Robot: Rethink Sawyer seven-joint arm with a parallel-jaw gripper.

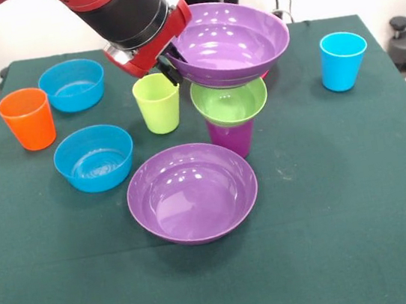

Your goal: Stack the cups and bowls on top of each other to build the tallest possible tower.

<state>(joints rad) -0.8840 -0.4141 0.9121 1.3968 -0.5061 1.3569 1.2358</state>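
Note:
A purple cup (231,137) stands mid-table with a small green bowl (230,101) resting in its mouth; this is the tower. Right over it, tilted, is a wide purple bowl (230,41). My gripper (171,66) is shut on that bowl's left rim, dark fingers clamping the edge. Whether the held bowl touches the green bowl I cannot tell. A second wide purple bowl (192,192) lies on the cloth in front of the tower. A lime green cup (157,102) stands just left of the tower, under my wrist.
An orange cup (27,118) and two blue bowls (72,85) (94,158) sit at the left. A light blue cup (343,60) stands at the right. A sliver of something pink (264,74) shows behind the held bowl.

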